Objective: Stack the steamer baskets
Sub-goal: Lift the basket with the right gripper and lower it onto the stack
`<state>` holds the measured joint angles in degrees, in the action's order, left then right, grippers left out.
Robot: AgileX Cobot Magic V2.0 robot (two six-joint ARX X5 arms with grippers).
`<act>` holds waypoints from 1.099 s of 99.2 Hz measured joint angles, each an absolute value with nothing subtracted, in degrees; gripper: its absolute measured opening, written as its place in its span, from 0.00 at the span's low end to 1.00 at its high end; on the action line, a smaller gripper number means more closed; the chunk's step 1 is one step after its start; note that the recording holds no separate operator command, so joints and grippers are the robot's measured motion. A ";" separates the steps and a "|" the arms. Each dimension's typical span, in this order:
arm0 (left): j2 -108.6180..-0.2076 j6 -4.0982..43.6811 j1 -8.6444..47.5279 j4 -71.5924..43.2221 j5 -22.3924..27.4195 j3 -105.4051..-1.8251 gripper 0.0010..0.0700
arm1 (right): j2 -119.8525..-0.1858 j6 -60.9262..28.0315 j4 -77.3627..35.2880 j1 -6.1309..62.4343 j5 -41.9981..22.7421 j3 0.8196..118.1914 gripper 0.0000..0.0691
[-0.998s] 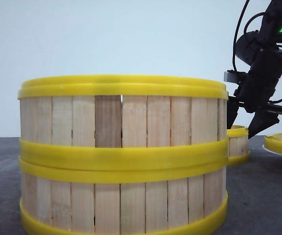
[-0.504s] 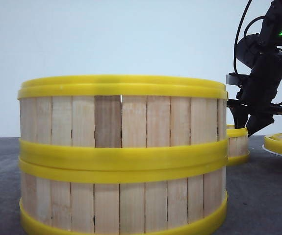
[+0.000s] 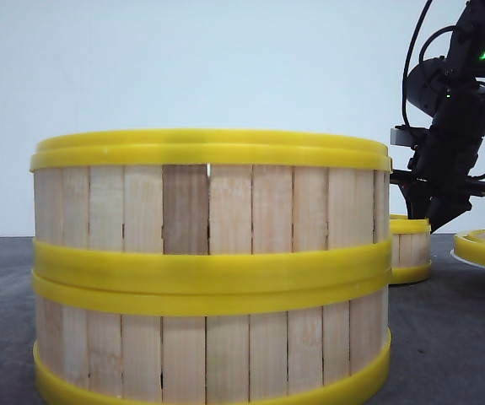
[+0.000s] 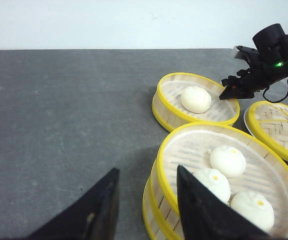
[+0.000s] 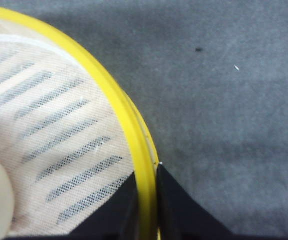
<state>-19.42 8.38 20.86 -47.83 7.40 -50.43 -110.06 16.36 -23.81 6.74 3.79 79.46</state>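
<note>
Two steamer baskets stand stacked close to the front camera, the upper one [image 3: 211,207] on the lower one [image 3: 211,346]. In the left wrist view the upper basket [image 4: 194,150] holds three white buns. My left gripper [image 4: 147,169] hangs open above the stack's near edge, holding nothing. Behind the stack, a third steamer basket [image 4: 174,80] with one bun [image 4: 196,99] rests on the table. My right gripper [image 3: 423,221] is shut on the yellow rim [image 5: 128,125] of this third basket [image 3: 411,249], one finger inside the wall and one outside.
A woven lid with a yellow rim [image 4: 279,127] lies on a white plate to the right of the baskets, close to the right arm [image 3: 453,110]. Bare grey tabletop [image 4: 58,125] stretches to the left of the baskets.
My right gripper was already down at the third basket and went from open to shut on its rim. The stack has stayed still.
</note>
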 joint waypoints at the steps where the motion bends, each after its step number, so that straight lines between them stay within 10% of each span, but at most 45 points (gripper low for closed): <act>1: -19.42 8.38 20.86 -47.83 7.40 -50.43 0.28 | -109.95 16.36 -23.88 6.74 3.79 79.50 0.04; 109: -19.42 8.38 20.86 -50.65 7.42 -50.43 0.28 | -77.08 0.78 -54.39 22.46 17.08 87.72 0.04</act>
<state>-19.42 8.38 20.86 -50.65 7.42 -50.43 -77.08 0.78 -54.39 22.46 17.08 87.72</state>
